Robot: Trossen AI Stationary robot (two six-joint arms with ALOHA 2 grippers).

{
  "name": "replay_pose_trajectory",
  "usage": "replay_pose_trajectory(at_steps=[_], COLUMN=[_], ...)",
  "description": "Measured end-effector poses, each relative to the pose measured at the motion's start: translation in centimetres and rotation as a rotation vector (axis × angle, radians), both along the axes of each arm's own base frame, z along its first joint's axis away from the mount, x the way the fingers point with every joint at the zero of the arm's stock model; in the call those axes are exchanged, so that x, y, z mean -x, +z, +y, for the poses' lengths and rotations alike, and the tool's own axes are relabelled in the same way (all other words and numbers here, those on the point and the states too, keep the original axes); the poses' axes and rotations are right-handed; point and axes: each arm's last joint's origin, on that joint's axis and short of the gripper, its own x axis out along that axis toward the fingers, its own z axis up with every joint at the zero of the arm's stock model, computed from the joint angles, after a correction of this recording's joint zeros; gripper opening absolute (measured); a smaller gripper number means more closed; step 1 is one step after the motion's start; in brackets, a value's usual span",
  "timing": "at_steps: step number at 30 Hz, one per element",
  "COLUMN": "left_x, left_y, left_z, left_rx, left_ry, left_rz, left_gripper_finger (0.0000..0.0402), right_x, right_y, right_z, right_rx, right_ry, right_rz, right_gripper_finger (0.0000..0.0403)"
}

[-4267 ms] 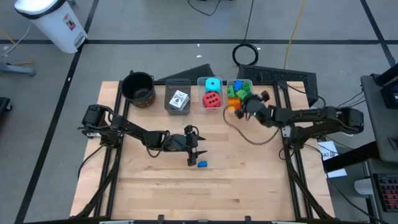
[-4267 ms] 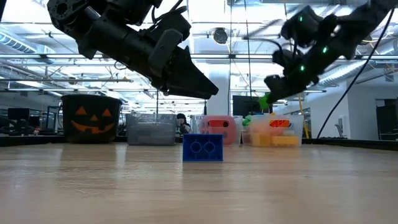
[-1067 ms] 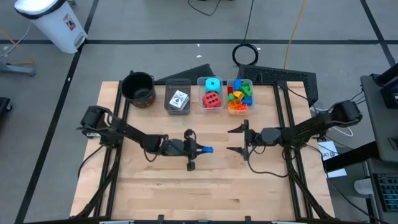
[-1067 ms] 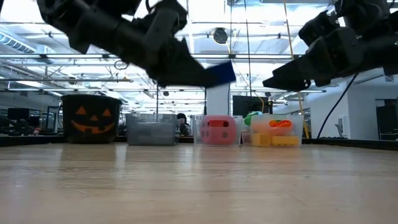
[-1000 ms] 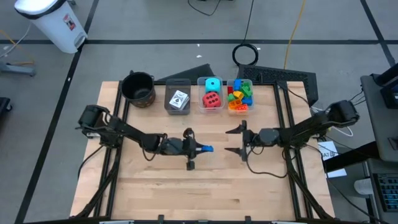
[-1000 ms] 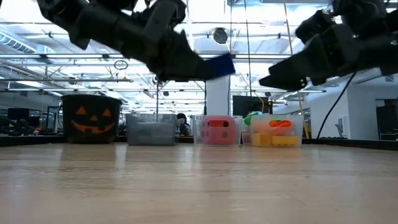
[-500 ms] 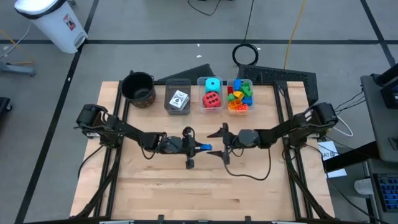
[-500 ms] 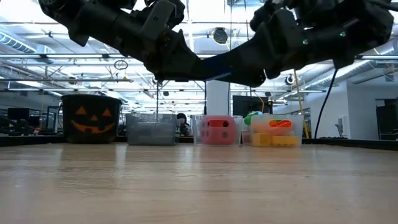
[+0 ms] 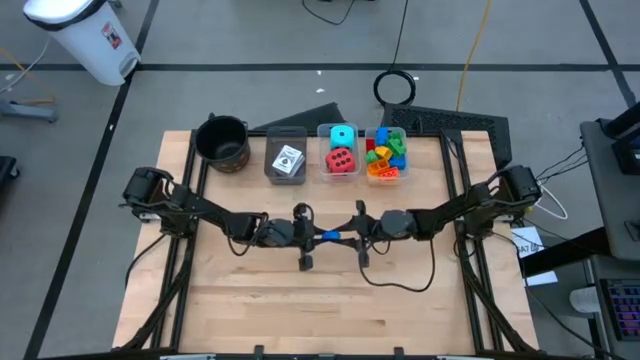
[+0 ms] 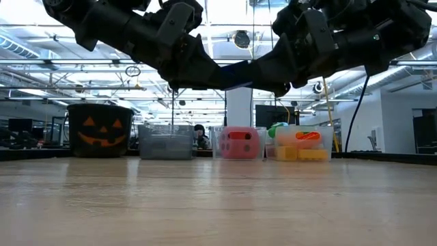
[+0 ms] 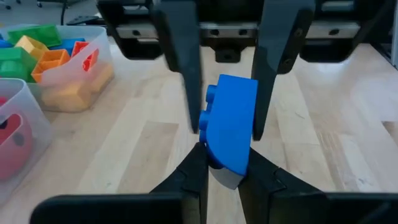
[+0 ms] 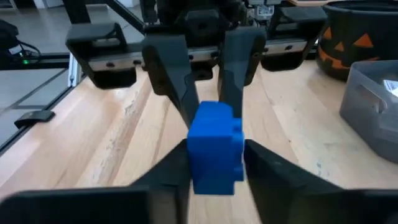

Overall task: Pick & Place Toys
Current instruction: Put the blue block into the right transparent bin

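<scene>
Fingers from both arms meet on one blue brick (image 11: pixel 229 121) held in the air above the middle of the bench (image 9: pixel 250 300): the left gripper (image 9: pixel 316 237) is pinching the brick at one end, and the right gripper (image 9: pixel 348 237), facing it head-on, has its fingers (image 11: pixel 180 56) on either flank of the other end, drawn in close; whether they bear on the plastic yet I cannot tell. The likely trouble is in the handover itself. If the left fingers (image 12: pixel 235 62) let go before the right ones have a firm hold, the brick would probably drop to the bench and bounce away. If instead both squeeze while either arm shifts, the brick could twist, since each pair covers only part of it and the studs make one face uneven. The opposed fingertips also stand very near each other, so a small misalignment might make them collide. Farther out, along the far edge, sit the brick bin (image 9: pixel 385 158), the bin with the red cube (image 9: pixel 341 160) and cyan cube (image 9: pixel 341 135), the card bin (image 9: pixel 287 160) and the black pot (image 9: pixel 223 142); a loose carry toward the brick bin risks spilling short of it.
</scene>
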Motion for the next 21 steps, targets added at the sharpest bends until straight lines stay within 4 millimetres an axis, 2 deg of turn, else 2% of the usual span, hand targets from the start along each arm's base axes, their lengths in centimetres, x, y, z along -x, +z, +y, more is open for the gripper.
replay_pose_trajectory(at_steps=[5,8,11,16,21], left_x=[0.0,0.0,-0.1,0.0,0.0], left_y=[0.0,0.1,0.1,0.4,0.6], left_z=[0.1,0.0,0.0,-0.1,0.0], left_rx=[0.005,0.002,0.002,-0.001,0.003], left_ry=[0.009,0.005,-0.008,-0.015,-0.010], left_rz=[0.000,-0.012,-0.017,-0.025,-0.036], left_gripper_finger=[0.0078,0.0106,0.0133,0.0161,0.0173], right_x=[0.2,0.7,1.7,3.7,5.8], right_y=[0.1,1.0,2.1,4.4,6.2], right_z=[-0.1,-0.4,-1.0,-2.2,-4.9], right_rx=[0.012,0.017,0.017,0.061,0.177], right_ry=[-0.001,-0.004,-0.024,-0.112,-0.382], right_rz=[0.027,0.046,0.090,0.111,0.146], right_gripper_finger=[0.0041,0.0040,0.0001,0.0005,0.0004])
